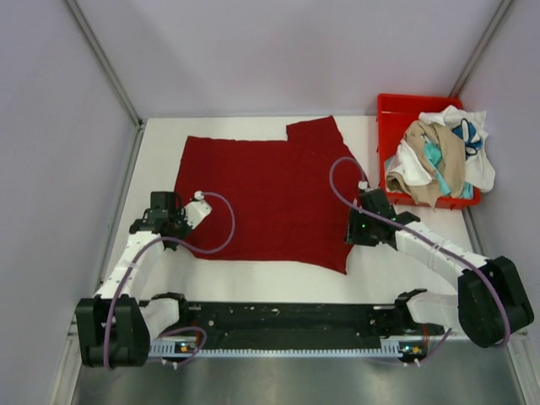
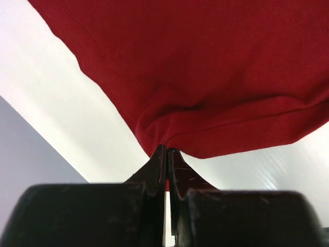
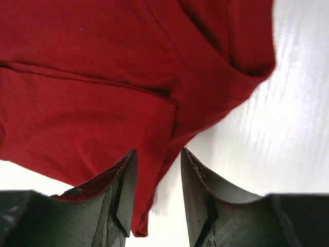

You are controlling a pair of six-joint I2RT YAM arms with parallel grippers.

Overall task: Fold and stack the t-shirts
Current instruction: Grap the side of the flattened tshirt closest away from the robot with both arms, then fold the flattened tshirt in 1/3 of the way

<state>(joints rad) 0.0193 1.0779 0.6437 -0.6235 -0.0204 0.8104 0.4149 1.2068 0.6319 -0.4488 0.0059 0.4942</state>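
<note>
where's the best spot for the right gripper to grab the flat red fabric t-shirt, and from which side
Pinch the red t-shirt at its right edge, by the near corner, sliding in low from the right along the white table. The cloth lies flat, so only an edge gives the open right gripper something to close on, and the left gripper pinches the opposite edge.

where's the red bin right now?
Top view: the red bin sits at the far right corner of the table, just right of the spread red t-shirt, and is heaped with unfolded clothes.
</note>
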